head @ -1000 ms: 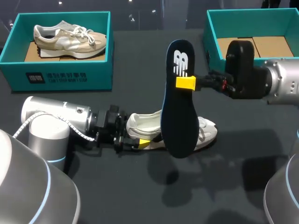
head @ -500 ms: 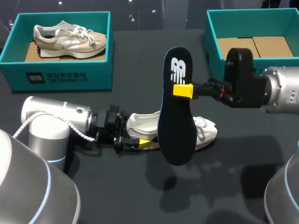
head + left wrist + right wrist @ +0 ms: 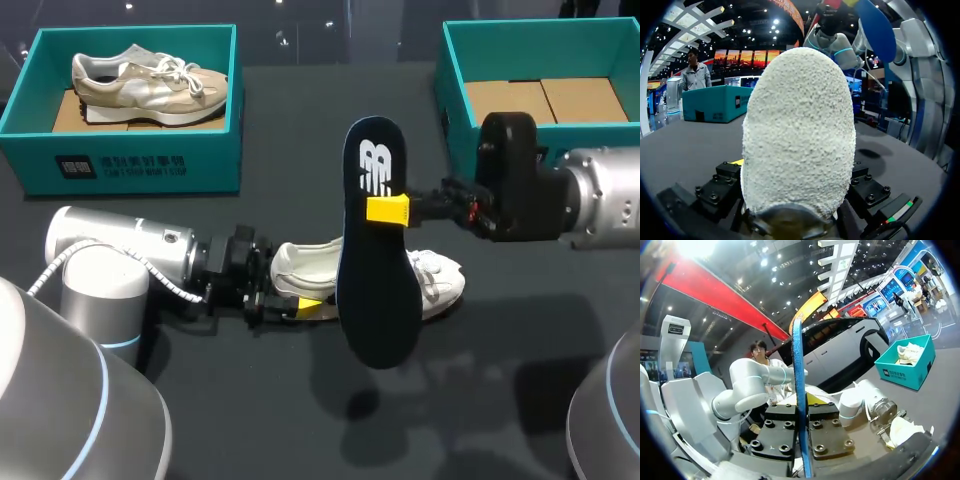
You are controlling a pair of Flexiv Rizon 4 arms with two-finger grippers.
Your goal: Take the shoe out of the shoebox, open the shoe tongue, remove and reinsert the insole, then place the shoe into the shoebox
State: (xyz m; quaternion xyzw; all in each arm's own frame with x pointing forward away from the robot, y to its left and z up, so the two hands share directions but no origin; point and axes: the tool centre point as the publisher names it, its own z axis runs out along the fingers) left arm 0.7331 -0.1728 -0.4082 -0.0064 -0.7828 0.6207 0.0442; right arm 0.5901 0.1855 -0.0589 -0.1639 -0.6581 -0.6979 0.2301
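A white shoe (image 3: 440,283) stands on its sole in the middle of the dark table, toe to the right. My left gripper (image 3: 298,290) is shut on its heel, one yellow fingertip (image 3: 308,306) showing on the near side. In the left wrist view the heel (image 3: 797,130) fills the space between the fingers. A dark blue insole (image 3: 378,300) with a white logo hangs upright over the shoe, hiding its middle. My right gripper (image 3: 388,210) is shut on the insole's upper part. In the right wrist view the insole (image 3: 799,370) stands edge-on between the fingers.
A teal shoebox (image 3: 120,165) at the back left holds a beige shoe (image 3: 150,75). A second teal shoebox (image 3: 455,80) at the back right shows only its cardboard floor. Open dark tabletop lies in front of the white shoe.
My right gripper has come toward me and a little to the left with the insole. The left arm and the shoe have stayed put.
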